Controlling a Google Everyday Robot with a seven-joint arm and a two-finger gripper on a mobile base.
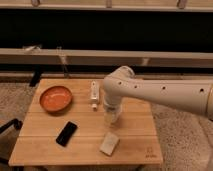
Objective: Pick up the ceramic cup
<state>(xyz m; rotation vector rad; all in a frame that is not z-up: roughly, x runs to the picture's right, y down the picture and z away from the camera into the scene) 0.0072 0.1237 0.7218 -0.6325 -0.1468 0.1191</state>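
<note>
Your gripper (111, 110) is down at the middle of the wooden counter (135, 145), right over the ceramic cup (111, 119), which stands just right of the white bottle (94, 95). You cannot tell whether it grips the cup. The orange bowl (56, 98) sits at the left, and a black phone (66, 133) and a pale block (109, 143) lie nearer the front.

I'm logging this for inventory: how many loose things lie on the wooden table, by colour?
Orange: 1, the round orange bowl.
Black: 1, the flat black rectangular slab.
White or cream: 3, the slim white tube-like bottle, the flat pale rectangular block, the small cream ceramic cup directly below the gripper.
Total: 5.
</note>
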